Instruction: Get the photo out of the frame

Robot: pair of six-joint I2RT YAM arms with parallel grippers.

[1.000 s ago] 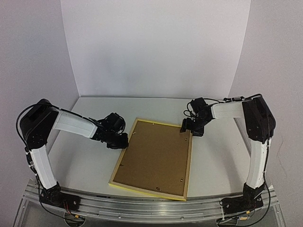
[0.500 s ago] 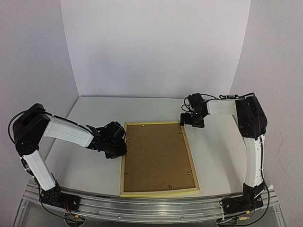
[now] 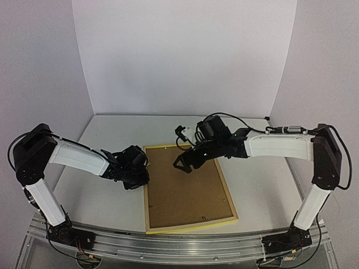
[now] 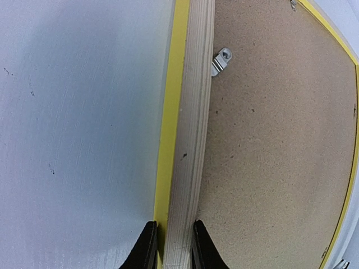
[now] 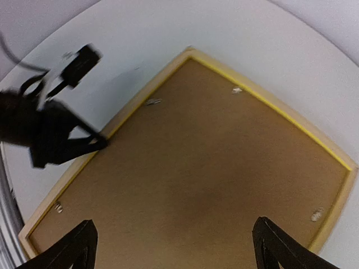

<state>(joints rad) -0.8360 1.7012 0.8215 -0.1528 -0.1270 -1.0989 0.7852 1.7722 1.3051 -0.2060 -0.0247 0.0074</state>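
Observation:
The yellow frame (image 3: pixel 192 226) lies face down on the table, its brown backing board (image 3: pixel 188 193) facing up. The photo is hidden under the board. My left gripper (image 3: pixel 142 178) is shut on the frame's left rail (image 4: pixel 180 168), one finger on each side, in the left wrist view (image 4: pixel 173 247). My right gripper (image 3: pixel 183 162) hovers wide open over the upper part of the backing board (image 5: pixel 196 174); its fingertips (image 5: pixel 78 244) stand far apart and hold nothing.
Small metal tabs (image 4: pixel 220 60) hold the board along the frame's inner edge; more tabs (image 5: pixel 152 102) show in the right wrist view. White walls close in the back and sides. The metal rail (image 3: pixel 179 246) with the arm bases runs along the near edge.
The frame has swung from tilted to nearly square with the table. My right gripper left the frame's far right corner and now hovers open over the board. My left gripper stays at the left rail.

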